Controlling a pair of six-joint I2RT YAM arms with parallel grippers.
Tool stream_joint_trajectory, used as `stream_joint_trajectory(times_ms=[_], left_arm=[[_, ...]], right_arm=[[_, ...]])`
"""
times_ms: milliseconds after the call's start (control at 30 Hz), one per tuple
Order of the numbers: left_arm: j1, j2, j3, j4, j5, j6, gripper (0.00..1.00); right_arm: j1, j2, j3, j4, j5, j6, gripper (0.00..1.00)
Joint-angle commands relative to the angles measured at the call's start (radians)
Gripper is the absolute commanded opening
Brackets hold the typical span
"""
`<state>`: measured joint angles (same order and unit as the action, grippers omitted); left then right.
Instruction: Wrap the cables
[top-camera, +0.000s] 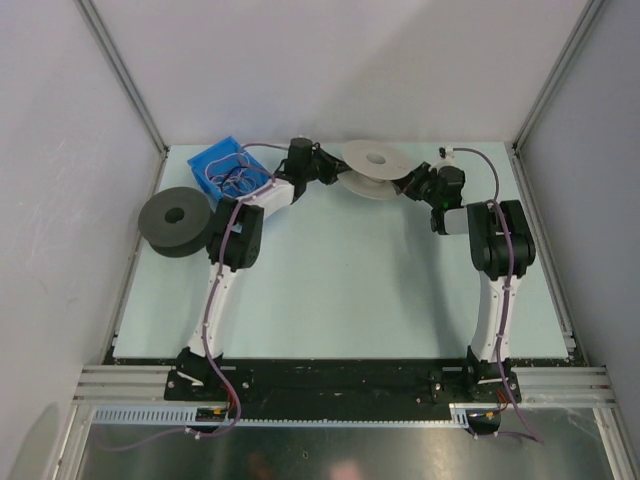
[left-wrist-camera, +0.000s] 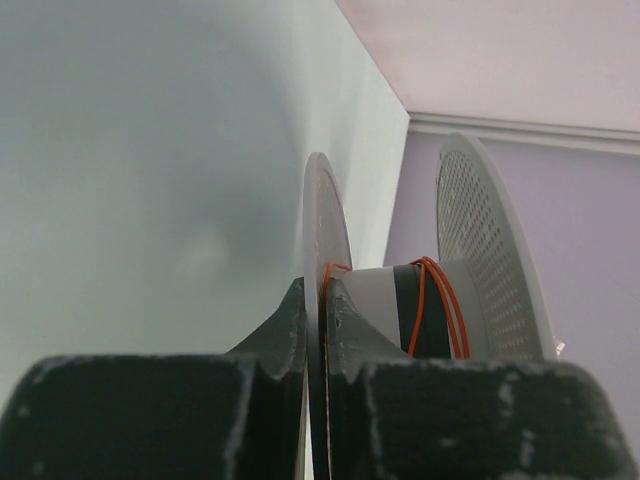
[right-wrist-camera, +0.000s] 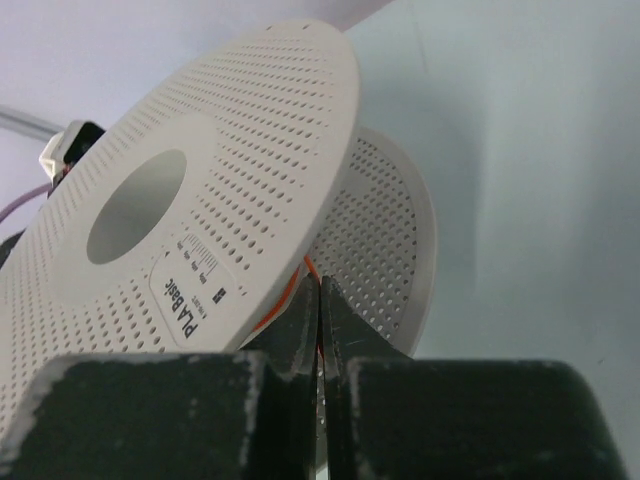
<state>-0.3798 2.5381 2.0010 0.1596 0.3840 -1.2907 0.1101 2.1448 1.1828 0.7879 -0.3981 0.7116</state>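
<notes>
Orange cable (left-wrist-camera: 445, 300), pinched in the right tool (right-wrist-camera: 318, 305), needs even tension round the hub while the left tool (left-wrist-camera: 317, 305), clenched on the spool (right-wrist-camera: 250, 160) flange, steadies it.

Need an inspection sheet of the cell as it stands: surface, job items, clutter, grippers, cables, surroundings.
Surface: pale green table, no damage seen.
Job's things: white spool held between both arms; blue bin of loose cables, far left.
Clutter: dark grey spool at the left edge.
Grippers: left gripper shut on the spool's flange; right gripper shut, seemingly on the orange cable.
Cables: a few orange turns on the hub.
Surroundings: enclosure walls; nothing else seen.
</notes>
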Motion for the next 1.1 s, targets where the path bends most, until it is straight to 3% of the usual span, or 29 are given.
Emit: stream_joint_trajectory(times_ms=[0,300,633,800,867,967,1067], left_arm=[[-0.037,0.074,0.122,0.115,-0.241,0.165,0.1],[-0.044,0.191,0.257,0.115,-0.34,0.205,0.2],[-0.033,0.136,0.143,0.115,-0.277,0.154,0.22],[-0.031,0.109,0.108,0.123,-0.244,0.149,0.02],[-0.026,0.097,0.1,0.127,-0.245,0.142,0.0],[-0.015,0.079,0.096,0.128,-0.252,0.136,0.0],[-0.009,0.071,0.096,0.13,-0.25,0.135,0.0]], right_arm=[[0.028,0.08,0.103,0.08,-0.152,0.048,0.0],[0.02,0.234,0.221,0.131,-0.148,0.094,0.0],[0.023,0.293,0.263,0.101,-0.149,0.112,0.0],[0.018,0.289,0.281,0.09,-0.177,0.117,0.0],[0.012,0.277,0.282,0.06,-0.208,0.116,0.01],[0.001,0.252,0.264,0.003,-0.254,0.093,0.14],[-0.01,0.23,0.243,-0.065,-0.269,0.045,0.18]])
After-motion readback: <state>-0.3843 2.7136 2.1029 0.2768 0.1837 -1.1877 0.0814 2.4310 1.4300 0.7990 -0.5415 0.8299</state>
